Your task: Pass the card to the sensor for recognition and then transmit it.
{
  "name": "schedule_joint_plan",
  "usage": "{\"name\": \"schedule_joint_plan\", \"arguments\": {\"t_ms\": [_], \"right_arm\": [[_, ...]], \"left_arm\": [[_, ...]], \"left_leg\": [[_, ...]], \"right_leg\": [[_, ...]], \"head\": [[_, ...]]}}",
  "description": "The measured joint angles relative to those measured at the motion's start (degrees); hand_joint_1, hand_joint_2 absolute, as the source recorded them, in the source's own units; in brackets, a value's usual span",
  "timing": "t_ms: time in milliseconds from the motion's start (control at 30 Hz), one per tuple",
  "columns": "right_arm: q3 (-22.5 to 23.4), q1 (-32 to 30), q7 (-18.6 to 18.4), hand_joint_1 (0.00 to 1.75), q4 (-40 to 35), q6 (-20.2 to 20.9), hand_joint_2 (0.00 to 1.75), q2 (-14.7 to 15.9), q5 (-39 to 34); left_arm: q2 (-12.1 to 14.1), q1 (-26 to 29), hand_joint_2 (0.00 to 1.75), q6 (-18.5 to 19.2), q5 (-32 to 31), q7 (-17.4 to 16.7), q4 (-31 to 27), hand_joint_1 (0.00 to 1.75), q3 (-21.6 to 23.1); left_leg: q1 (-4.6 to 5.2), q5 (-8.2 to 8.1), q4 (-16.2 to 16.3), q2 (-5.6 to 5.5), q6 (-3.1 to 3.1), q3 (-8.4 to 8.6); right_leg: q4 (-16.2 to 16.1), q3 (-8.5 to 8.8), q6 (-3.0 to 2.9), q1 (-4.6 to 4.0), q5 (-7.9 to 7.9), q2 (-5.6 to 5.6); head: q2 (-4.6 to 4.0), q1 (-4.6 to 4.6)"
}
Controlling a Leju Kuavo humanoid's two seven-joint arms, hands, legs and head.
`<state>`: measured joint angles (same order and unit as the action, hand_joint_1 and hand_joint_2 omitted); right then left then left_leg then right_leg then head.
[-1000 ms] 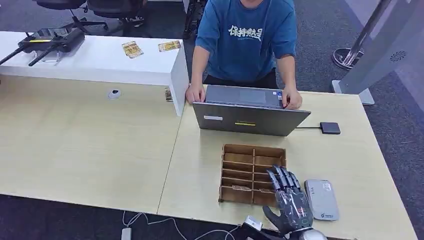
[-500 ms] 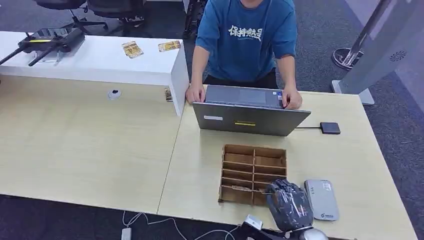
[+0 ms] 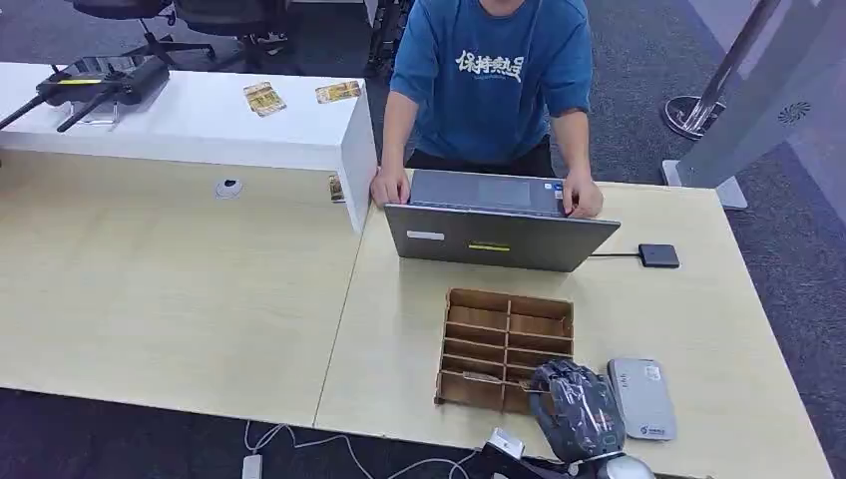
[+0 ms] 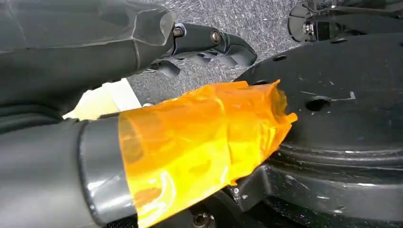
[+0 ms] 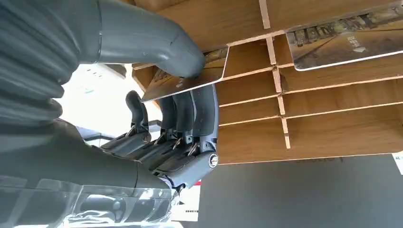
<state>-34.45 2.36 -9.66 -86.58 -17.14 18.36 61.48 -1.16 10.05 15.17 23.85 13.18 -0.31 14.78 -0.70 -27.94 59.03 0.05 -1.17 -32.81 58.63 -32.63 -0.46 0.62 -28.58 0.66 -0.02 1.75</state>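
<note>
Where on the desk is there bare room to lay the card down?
Bare wood lies left of the rack, up to the desk seam, and right of the reader. It is crowded by the right hand, which pinches the card between rack and reader, and near the laptop.

office: pale wood surface (image 3: 180, 289), open laptop (image 3: 496, 236), swivel chairs (image 3: 214, 18), grey carpet floor (image 3: 658, 60).
</note>
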Motion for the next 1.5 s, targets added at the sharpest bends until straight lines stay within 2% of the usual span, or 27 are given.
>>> {"name": "schedule_joint_plan", "arguments": {"t_ms": [200, 267, 300, 333, 400, 467, 633, 733, 1067, 1200, 1400, 1500], "right_arm": [[0.00, 0.00, 0.00, 1.31, 0.00, 0.00, 1.75, 0.00, 0.00], [0.00, 0.00, 0.00, 1.40, 0.00, 0.00, 1.75, 0.00, 0.00], [-0.02, -0.01, -0.02, 1.48, 0.00, -0.02, 1.75, 0.00, 0.00], [-0.02, -0.01, 0.00, 1.64, -0.02, -0.02, 1.75, 0.00, 0.00], [-0.02, -0.05, 0.02, 1.75, -0.07, -0.31, 1.75, 0.00, -0.11], [0.00, -0.28, 0.44, 1.75, -0.35, -1.68, 1.75, 0.00, -0.24], [0.79, -2.23, 3.41, 1.75, -2.39, -9.58, 1.75, -0.44, -0.48], [1.75, -3.52, 4.81, 1.75, -3.98, -12.70, 1.75, -1.07, -0.66], [2.93, -5.02, 5.59, 1.75, -5.99, -13.68, 1.75, -2.12, -0.76], [3.63, -5.79, 6.69, 1.75, -6.86, -15.67, 1.75, -2.56, -1.12], [5.18, -6.75, 6.80, 1.75, -8.15, -16.50, 1.75, -2.89, -1.53], [6.23, -7.42, 8.40, 1.75, -8.81, -18.30, 1.75, -3.24, -2.63]], "left_arm": [[0.00, 0.00, 0.00, 0.00, 0.00, 0.00, 0.00, 0.00, 0.00], [-0.02, 0.00, 0.00, 0.00, 0.02, 0.00, 0.00, 0.00, 0.00], [-0.04, 0.00, 0.00, 0.00, 0.07, 0.00, 0.00, 0.00, 0.00], [-0.07, 0.00, 0.00, 0.00, 0.11, 0.00, 0.00, 0.00, 0.00], [-0.13, 0.00, 0.00, -0.02, 0.15, 0.00, 0.00, 0.00, 0.00], [-0.20, 0.02, 0.00, -0.09, 0.18, 0.00, 0.00, 0.00, 0.00], [-0.48, 0.06, 0.00, -0.37, 0.42, 0.33, 0.00, 0.00, 0.00], [-0.66, 0.09, 0.00, -0.68, 0.50, 0.52, 0.00, 0.00, 0.00], [-0.79, 0.10, 0.00, -0.70, 0.52, 0.61, 0.00, 0.00, 0.00], [-0.81, 0.11, 0.00, -0.77, 0.55, 0.63, 0.00, 0.00, 0.09], [-0.81, 0.11, 0.00, -0.83, 0.63, 0.70, 0.00, 0.00, 0.44], [-0.81, 0.11, 0.00, -0.87, 0.79, 0.79, 0.00, 0.00, 0.55]], "left_leg": [[0.00, 0.00, 0.00, 0.00, 0.00, 0.00], [0.00, 0.00, 0.00, 0.00, 0.00, 0.00], [0.00, 0.00, 0.00, 0.00, 0.00, 0.00], [0.00, 0.00, 0.00, 0.00, 0.00, 0.00], [0.00, 0.00, 0.00, 0.00, 0.00, 0.00], [0.00, 0.00, 0.00, 0.00, 0.00, 0.01], [0.00, 0.00, 0.00, 0.00, 0.00, 0.00], [0.00, -0.01, 0.00, 0.00, 0.00, 0.00], [0.00, 0.00, 0.00, 0.00, 0.00, 0.02], [0.01, 0.00, 0.00, 0.00, 0.00, 0.01], [0.00, 0.00, 0.00, 0.00, 0.00, 0.01], [0.00, 0.00, 0.00, 0.00, 0.00, 0.01]], "right_leg": [[0.00, 0.00, 0.00, 0.00, 0.00, 0.00], [0.00, 0.00, 0.00, 0.00, 0.00, 0.00], [0.00, 0.00, 0.00, 0.00, 0.00, 0.00], [0.00, 0.00, 0.00, 0.00, 0.00, 0.00], [0.00, 0.00, 0.00, 0.00, 0.00, 0.00], [0.00, 0.00, 0.00, 0.00, 0.00, 0.00], [0.00, 0.00, 0.00, 0.00, 0.00, 0.00], [0.00, -0.01, 0.00, 0.00, -0.01, 0.00], [0.00, 0.01, 0.00, 0.00, 0.01, 0.00], [0.00, 0.01, 0.00, 0.01, 0.00, -0.01], [0.00, 0.00, 0.00, 0.00, 0.00, 0.00], [0.00, 0.00, 0.00, 0.00, 0.00, 0.00]], "head": [[0.00, 0.00], [0.00, 0.00], [0.00, 0.00], [0.00, 0.00], [0.00, 0.00], [0.00, 0.00], [0.00, 0.00], [0.00, 0.00], [0.00, 0.00], [0.00, 0.02], [0.00, 0.02], [0.00, 0.00]]}}
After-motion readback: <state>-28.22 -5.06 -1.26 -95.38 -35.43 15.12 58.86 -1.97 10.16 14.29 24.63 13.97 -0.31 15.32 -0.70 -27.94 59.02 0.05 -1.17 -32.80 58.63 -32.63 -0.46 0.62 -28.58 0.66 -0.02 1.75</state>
